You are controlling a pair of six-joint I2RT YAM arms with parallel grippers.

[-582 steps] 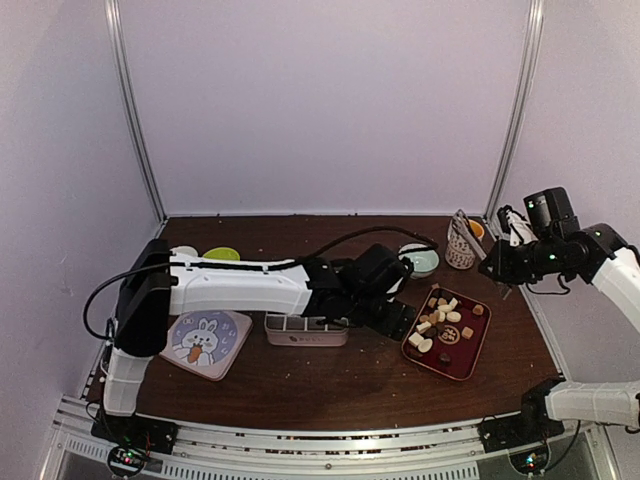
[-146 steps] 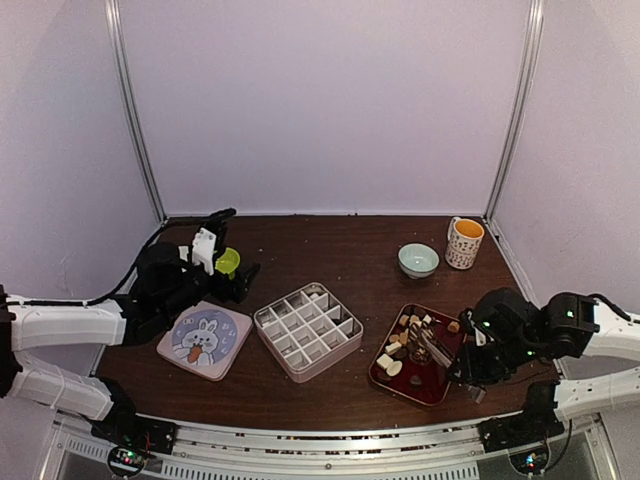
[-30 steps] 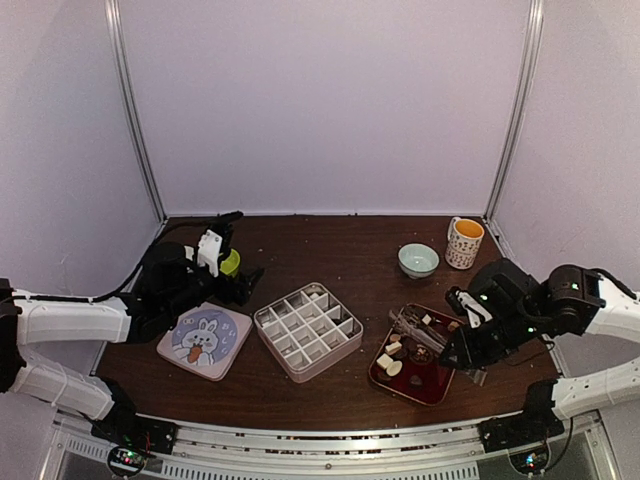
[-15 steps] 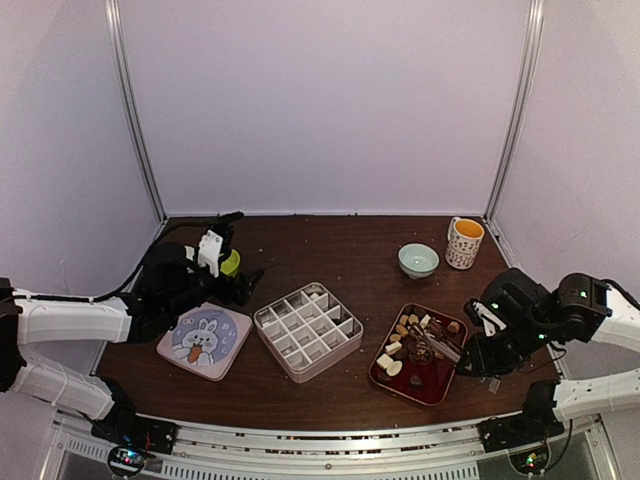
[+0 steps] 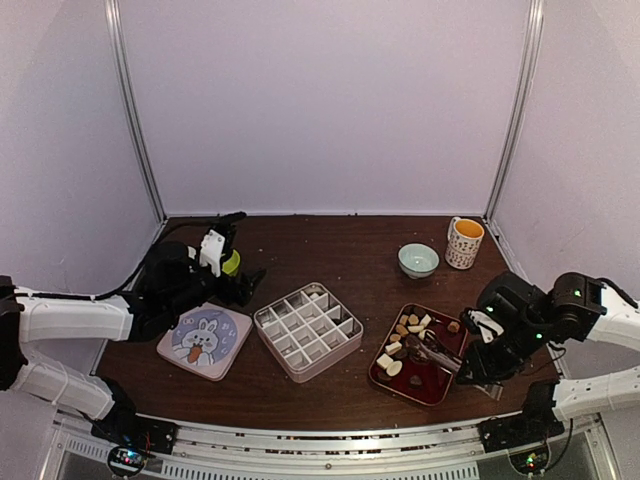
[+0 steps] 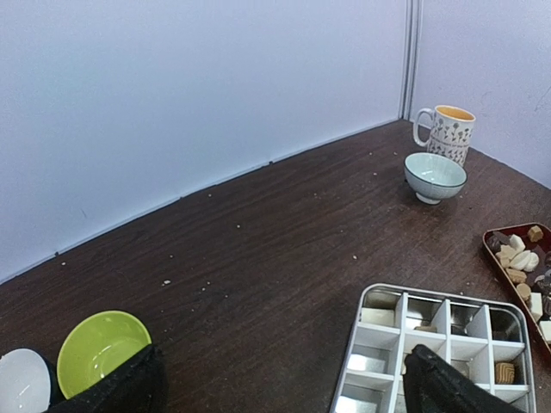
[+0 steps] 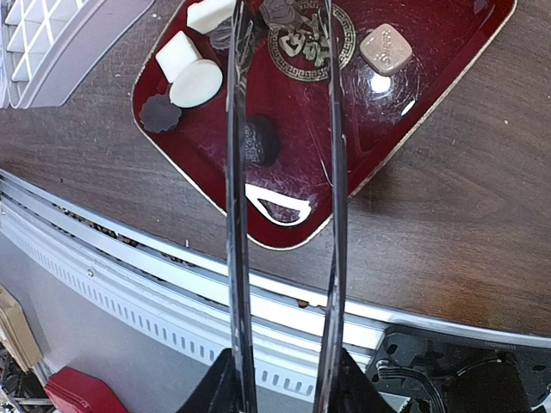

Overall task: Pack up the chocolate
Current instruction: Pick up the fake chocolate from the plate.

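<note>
- The chocolate (image 7: 196, 83) lies mostly on the red tray (image 7: 430, 95) at the table's right front, in white, tan and dark pieces.
- The right arm is folded low beside the tray. Its gripper (image 7: 284, 383) is clamped on metal tongs (image 7: 237, 215), whose two blades reach over the tray with their tips apart.
- The left arm stretches low across the left side, above the bunny-printed lid (image 5: 205, 342). Its gripper (image 6: 284, 361) is spread wide and holds nothing.
- Only the left wrist view shows a tan piece inside a cell at the right edge of the divided box (image 6: 430, 293), and a white bowl (image 6: 21, 383) just beside the green bowl (image 6: 99, 348).
- Only the right wrist view shows the tray's gold emblem between the tong blades.
</note>
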